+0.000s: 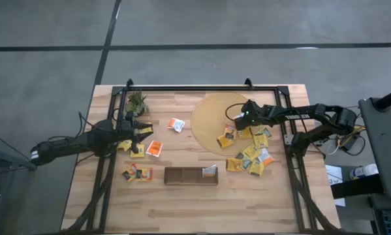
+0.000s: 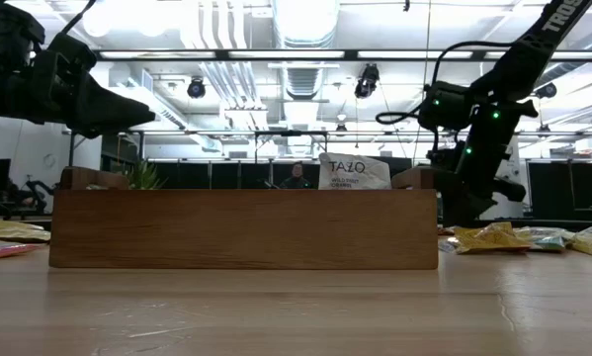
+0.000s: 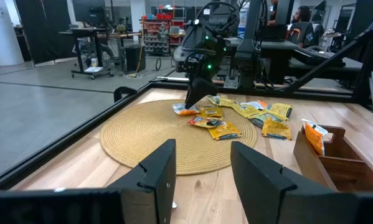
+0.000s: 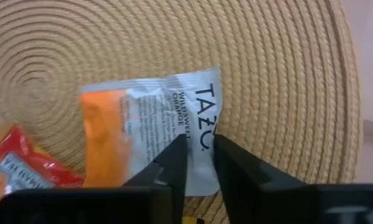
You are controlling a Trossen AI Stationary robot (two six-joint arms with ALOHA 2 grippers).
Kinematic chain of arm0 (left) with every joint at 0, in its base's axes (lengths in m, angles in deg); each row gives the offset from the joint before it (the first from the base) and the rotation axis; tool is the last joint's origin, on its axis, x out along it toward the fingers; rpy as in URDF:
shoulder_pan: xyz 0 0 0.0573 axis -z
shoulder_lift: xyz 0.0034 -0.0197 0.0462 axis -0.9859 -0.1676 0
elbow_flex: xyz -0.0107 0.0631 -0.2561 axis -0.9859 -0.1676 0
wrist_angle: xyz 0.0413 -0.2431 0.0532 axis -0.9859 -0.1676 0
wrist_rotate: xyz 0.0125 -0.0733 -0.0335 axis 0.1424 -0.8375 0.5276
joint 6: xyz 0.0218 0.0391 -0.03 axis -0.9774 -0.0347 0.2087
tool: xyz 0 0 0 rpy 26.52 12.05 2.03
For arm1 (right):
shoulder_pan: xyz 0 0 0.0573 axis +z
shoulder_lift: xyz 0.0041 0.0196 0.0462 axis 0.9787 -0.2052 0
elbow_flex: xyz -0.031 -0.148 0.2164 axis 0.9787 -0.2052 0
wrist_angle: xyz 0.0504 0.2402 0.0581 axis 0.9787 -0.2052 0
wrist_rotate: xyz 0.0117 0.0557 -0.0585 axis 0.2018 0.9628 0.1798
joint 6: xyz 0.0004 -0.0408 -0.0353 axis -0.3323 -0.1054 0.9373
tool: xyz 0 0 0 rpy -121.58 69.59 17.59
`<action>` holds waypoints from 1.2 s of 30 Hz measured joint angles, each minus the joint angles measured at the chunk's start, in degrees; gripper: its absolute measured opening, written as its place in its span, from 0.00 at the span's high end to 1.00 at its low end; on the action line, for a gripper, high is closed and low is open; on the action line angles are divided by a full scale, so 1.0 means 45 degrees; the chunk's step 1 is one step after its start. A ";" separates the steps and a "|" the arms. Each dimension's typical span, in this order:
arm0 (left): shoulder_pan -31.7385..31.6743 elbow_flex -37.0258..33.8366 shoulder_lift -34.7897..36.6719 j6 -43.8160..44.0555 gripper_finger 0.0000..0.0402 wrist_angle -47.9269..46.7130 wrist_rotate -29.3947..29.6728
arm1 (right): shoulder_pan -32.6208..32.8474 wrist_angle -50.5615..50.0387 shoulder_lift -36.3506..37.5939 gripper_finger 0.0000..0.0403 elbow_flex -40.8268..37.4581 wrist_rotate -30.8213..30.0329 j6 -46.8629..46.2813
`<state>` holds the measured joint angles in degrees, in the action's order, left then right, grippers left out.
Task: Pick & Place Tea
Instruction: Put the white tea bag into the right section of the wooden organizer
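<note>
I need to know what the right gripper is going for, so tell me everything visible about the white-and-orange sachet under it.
The white-and-orange sachet is a small flat paper packet, orange on one half and white on the other, with dark print reading TAZO and WILD SWEET ORANGE. It lies flat on the woven round mat, well in from its edge. A red-orange sachet lies close beside it. The right gripper is right at its white edge with the fingers narrowly apart; whether they pinch it yet cannot be told.

My right hand hangs over the woven round mat, its two dark fingers nearly together at the edge of a white-and-orange tea sachet. A red sachet lies beside it.
</note>
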<state>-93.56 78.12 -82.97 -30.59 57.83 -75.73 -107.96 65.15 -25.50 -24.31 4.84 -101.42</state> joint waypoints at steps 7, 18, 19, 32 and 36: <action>-0.0002 0.0000 0.0000 0.0002 0.63 -0.0002 0.0000 | 0.0118 -0.0036 0.0573 0.97 0.0376 0.0387 0.0882; 0.0000 0.0000 0.0000 0.0002 0.63 -0.0002 0.0000 | 0.2887 -0.1079 0.2428 0.98 0.1762 -0.0919 0.3049; -0.0004 0.0000 0.0000 0.0002 0.63 -0.0002 0.0000 | 0.3305 -0.1234 0.2539 0.98 0.1999 -0.1297 0.3169; -0.0004 0.0000 0.0000 0.0001 0.63 -0.0002 0.0000 | 0.9517 -0.2781 0.2050 0.98 0.5461 -0.6746 0.5116; 0.0000 0.0000 0.0000 0.0001 0.63 -0.0002 0.0000 | 1.0966 -0.3832 0.1166 0.98 0.6513 -0.8072 0.5044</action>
<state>-93.56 78.12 -82.97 -30.58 57.82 -75.73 -58.62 47.90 -20.25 5.00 -31.48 -78.72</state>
